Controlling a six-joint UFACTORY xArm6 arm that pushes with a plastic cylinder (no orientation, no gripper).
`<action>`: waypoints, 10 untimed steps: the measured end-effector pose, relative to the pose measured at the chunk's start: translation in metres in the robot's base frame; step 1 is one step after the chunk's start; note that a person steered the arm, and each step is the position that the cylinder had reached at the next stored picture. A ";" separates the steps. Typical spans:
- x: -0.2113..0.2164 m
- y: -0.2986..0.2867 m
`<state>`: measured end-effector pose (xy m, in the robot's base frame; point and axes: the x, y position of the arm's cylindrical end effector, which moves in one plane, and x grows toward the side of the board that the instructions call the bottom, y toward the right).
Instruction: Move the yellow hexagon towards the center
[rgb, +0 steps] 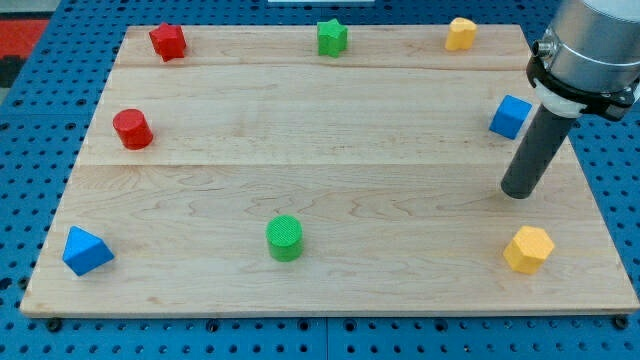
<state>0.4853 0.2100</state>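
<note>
The yellow hexagon (528, 248) lies on the wooden board (330, 180) near the view's bottom right corner. My tip (518, 192) rests on the board just above the hexagon, apart from it, and below the blue cube (510, 116) at the right edge. The dark rod rises up and to the right from the tip.
A second yellow block (460, 33) sits at the top right, a green star-like block (332, 37) at top middle, a red star-like block (168, 42) at top left. A red cylinder (132, 130) is at left, a blue triangular block (85, 250) at bottom left, a green cylinder (285, 238) at bottom middle.
</note>
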 end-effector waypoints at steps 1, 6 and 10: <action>0.000 0.000; 0.057 -0.016; 0.064 -0.137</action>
<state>0.5497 0.0731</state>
